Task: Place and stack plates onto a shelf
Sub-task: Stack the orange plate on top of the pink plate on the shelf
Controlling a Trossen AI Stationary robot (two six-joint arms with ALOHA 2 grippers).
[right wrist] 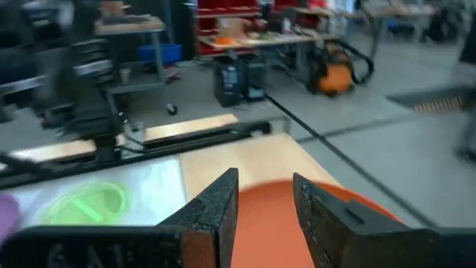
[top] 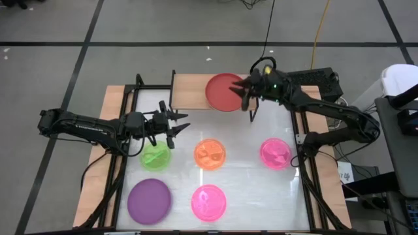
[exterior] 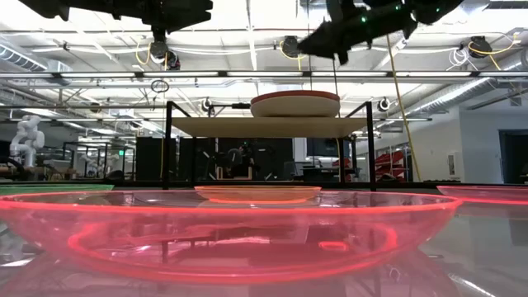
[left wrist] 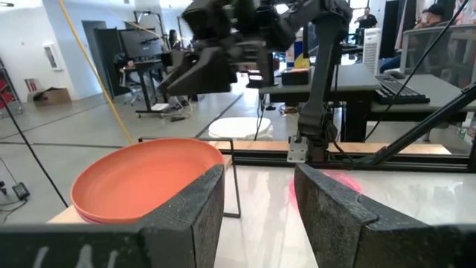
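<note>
The round, flat red plastic plate (top: pixel 225 91) lies on the light-wood shelf (top: pixel 189 91) at the tabletop's far edge, the open right end effector (top: pixel 247 98) over its rim, the open left end effector (top: pixel 176 125) near the small green plate (top: pixel 156 156).

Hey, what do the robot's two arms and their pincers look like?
Both arms are black and jointed, ending in two-finger pincers. The left pincer has thin pointed tips; up close its fingers are broad, rough-textured dark blocks. The right pincer looks the same, with a small green light and a black cable near its wrist.
</note>
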